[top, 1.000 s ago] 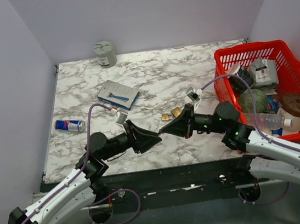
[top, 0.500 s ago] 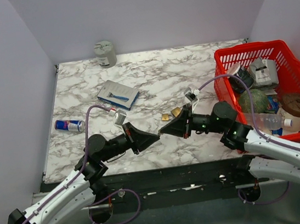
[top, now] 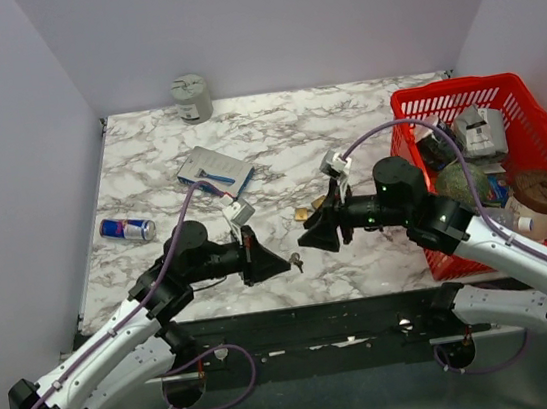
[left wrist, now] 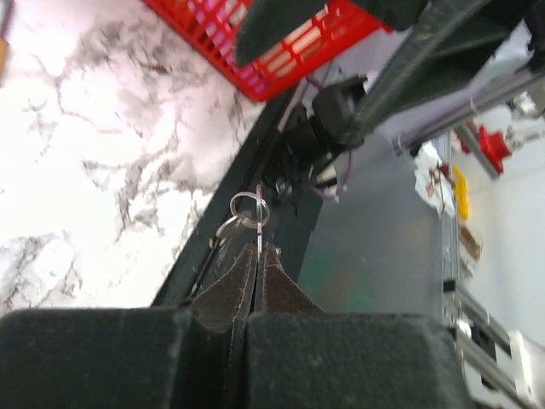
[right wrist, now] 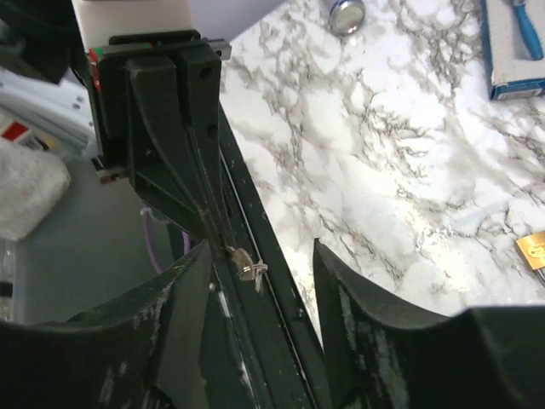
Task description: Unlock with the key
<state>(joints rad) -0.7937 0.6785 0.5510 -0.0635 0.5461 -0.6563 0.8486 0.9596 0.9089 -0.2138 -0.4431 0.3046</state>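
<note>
A small key (top: 296,260) on a wire ring hangs from the tips of my left gripper (top: 285,260), which is shut on the key, just above the table's front edge. In the left wrist view the ring (left wrist: 249,207) and the key (left wrist: 226,228) dangle past the closed left gripper (left wrist: 258,252). My right gripper (top: 314,233) stands open a little to the right, facing the left one. In the right wrist view the key (right wrist: 245,264) hangs free between the spread fingertips of the right gripper (right wrist: 261,256), touching neither. The brass padlock (top: 302,214) lies on the marble behind the right gripper.
A red basket (top: 402,107) full of items stands at the right. A blue box (top: 215,172) and a drink can (top: 125,229) lie at the left, a grey tin (top: 192,97) at the back. The black table rail (right wrist: 281,332) runs below the key.
My left gripper shut on the key. My right gripper opened and let go of the key. The left arm carried the key slightly forward.
</note>
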